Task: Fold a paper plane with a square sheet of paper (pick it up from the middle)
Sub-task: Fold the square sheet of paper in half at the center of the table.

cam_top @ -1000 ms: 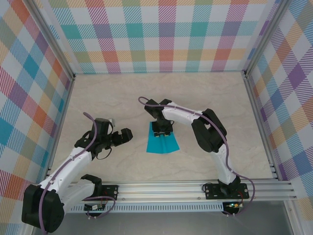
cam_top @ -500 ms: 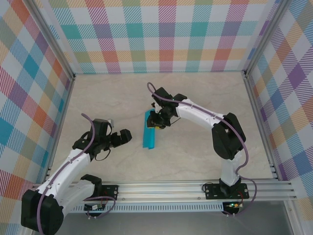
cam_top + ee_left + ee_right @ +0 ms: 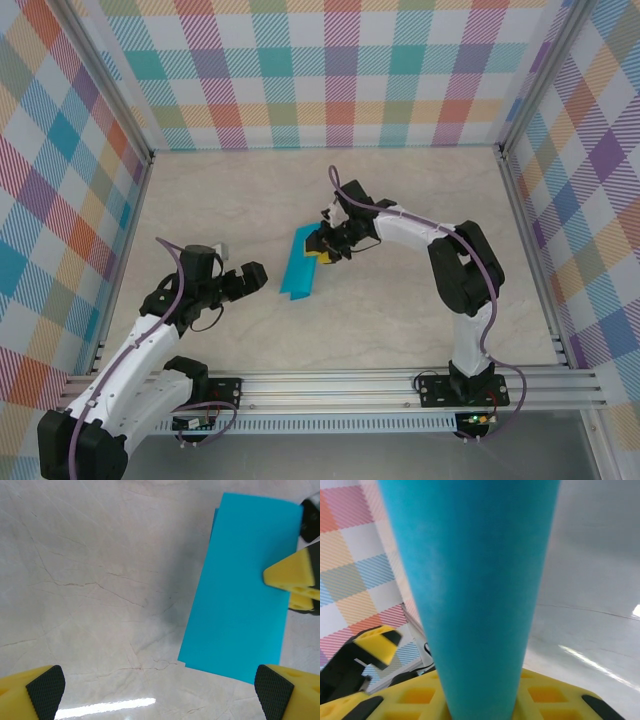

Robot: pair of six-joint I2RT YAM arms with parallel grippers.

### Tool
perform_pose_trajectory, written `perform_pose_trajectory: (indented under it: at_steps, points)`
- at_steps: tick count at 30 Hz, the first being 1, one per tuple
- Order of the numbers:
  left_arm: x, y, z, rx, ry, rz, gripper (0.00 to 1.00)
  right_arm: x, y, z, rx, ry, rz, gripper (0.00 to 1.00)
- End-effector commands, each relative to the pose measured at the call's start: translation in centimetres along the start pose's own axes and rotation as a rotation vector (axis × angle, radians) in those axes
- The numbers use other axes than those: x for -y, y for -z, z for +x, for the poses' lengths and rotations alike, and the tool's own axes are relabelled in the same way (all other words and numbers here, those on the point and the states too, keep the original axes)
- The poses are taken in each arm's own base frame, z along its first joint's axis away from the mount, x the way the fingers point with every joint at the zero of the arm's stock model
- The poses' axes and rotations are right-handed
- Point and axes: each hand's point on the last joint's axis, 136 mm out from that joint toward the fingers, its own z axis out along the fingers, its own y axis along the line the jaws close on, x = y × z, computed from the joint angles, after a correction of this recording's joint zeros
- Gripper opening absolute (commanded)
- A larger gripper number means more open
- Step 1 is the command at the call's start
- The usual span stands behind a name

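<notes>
**Folded sheet held at one edge, seen from above and from both wrists.** The teal-blue sheet of paper [image 3: 297,266], folded over into a long rectangle, sits near the middle of the marbled beige worktop [image 3: 420,190]. It runs slantwise from upper right to lower left. The right fingers [image 3: 322,255] pinch the sheet at its upper right edge, with the right arm reaching in from the right side.

In the right wrist view the sheet [image 3: 475,580] rises out from between the yellow right fingers [image 3: 410,700] and crosses the picture as a broad band.

In the left wrist view a soft shadow falls on the worktop [image 3: 90,555] just left of the sheet [image 3: 245,590], so this side stands off the surface. Whether the lower end touches the worktop cannot be told.

The left fingers [image 3: 254,274] are spread wide and hold nothing. They stand just left of the sheet and point towards it. Their dark-padded tips [image 3: 46,690] frame the lower corners of the left wrist view. Plaid walls [image 3: 340,80] enclose the worktop.
</notes>
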Motion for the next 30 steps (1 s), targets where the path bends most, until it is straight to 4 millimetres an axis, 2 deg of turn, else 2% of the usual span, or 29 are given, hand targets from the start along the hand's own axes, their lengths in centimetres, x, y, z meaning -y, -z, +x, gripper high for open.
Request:
perform_pose_trajectory:
  at_steps: [1,3,10,15,19,24,25,28,30]
  points:
    - [1.0,-0.1,-0.6,0.005,0.017,0.05,1.0,2.3,-0.2,0.0,-0.013,-0.044,-0.017,0.3]
    - [1.0,-0.5,-0.5,-0.003,0.021,0.056,1.0,4.1,-0.1,0.3,-0.015,-0.075,0.001,0.3]
    - [1.9,-1.0,-0.3,-0.043,0.026,0.101,1.0,7.7,0.0,0.5,0.008,-0.104,0.073,0.35]
    - [2.0,-1.4,-0.2,-0.045,0.029,0.113,1.0,8.8,-0.3,0.4,0.015,-0.136,0.106,0.43]
    - [2.3,-2.2,0.0,-0.069,0.043,0.136,1.0,8.5,0.1,0.8,-0.002,-0.109,0.115,0.47]
    - [2.8,-2.6,0.3,-0.084,0.056,0.153,1.0,9.5,0.9,1.5,0.002,-0.089,0.191,0.51]
    - [3.5,-2.7,-0.2,-0.065,0.049,0.181,1.0,9.6,1.1,1.5,0.004,-0.082,0.204,0.52]
    - [4.4,-3.0,0.2,-0.088,0.033,0.194,0.99,10.1,1.4,1.7,0.01,-0.081,0.237,0.54]
    - [5.0,-3.5,0.4,-0.09,0.024,0.202,0.95,10.2,1.4,1.8,0.012,-0.086,0.244,0.54]
